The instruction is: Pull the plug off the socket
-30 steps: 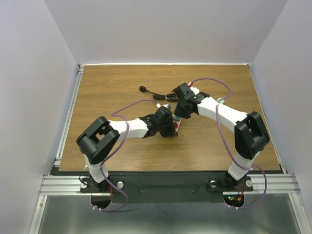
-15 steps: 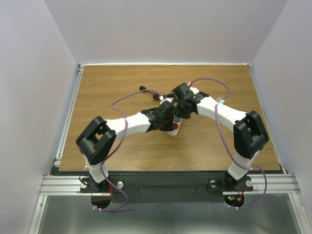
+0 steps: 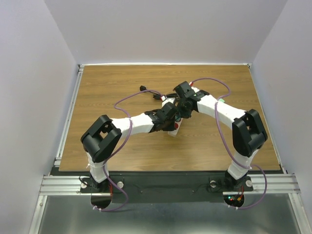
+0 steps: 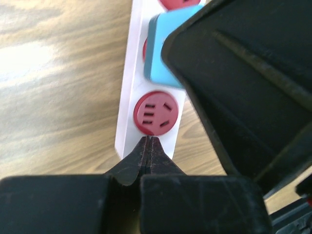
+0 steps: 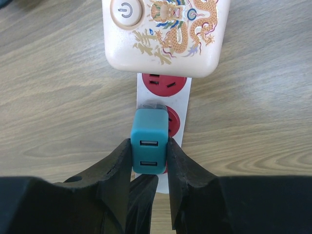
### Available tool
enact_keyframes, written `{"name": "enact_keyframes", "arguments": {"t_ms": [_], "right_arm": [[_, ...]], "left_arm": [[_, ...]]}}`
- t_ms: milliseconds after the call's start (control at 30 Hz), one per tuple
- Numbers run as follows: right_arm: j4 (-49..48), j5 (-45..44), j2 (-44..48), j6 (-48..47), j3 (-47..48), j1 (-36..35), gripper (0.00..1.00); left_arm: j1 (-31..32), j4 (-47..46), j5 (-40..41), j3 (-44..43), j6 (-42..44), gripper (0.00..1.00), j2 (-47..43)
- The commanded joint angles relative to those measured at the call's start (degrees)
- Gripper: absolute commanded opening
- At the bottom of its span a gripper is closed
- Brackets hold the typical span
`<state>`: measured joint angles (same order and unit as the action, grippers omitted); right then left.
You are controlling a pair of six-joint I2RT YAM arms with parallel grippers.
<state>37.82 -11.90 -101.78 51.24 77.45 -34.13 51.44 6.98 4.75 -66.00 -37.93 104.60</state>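
The desk (image 5: pixel 48 73) shows wood grain under a soft glare, the socket (image 5: pixel 185 104) gleams as smooth pale plastic with matt red outlet faces, the plug (image 5: pixel 149 141) is sleek teal plastic, and the left claw (image 4: pixel 148 146) and right claw (image 5: pixel 149 157) are dull, matt black plastic, faintly scuffed.

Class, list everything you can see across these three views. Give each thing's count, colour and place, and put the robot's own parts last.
power strip: one, beige, mid-table.
red outlets: three show in the left wrist view, in a row along the strip; the end one is free.
plug: one, teal, seated in the strip.
block: one, cream, with power button and dragon print, at the strip's other end.
cord: one, black, behind the strip.
table: one, brown wood.
left gripper: one, black, fingers shut, tips at the strip's end.
right gripper: one, black, fingers clamping the plug.
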Motion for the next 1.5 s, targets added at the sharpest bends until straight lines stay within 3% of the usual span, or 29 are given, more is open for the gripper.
{"name": "enact_keyframes", "arguments": {"t_ms": [0, 267, 1467], "right_arm": [[-1.4, 2.1, 1.9, -1.6, 6.1, -1.7, 0.0], [2.4, 1.1, 1.1, -1.5, 13.7, -0.6, 0.0], [3.4, 7.9, 8.1, -4.0, 19.1, 5.5, 0.0]], "left_arm": [[0.4, -2.1, 2.1, 6.2, 3.7, 0.0, 9.4], [0.6, -4.9, -0.7, 6.9, 4.4, 0.0, 13.7], [3.8, -3.2, -4.5, 0.5, 6.0, 0.0, 21.3]]}}
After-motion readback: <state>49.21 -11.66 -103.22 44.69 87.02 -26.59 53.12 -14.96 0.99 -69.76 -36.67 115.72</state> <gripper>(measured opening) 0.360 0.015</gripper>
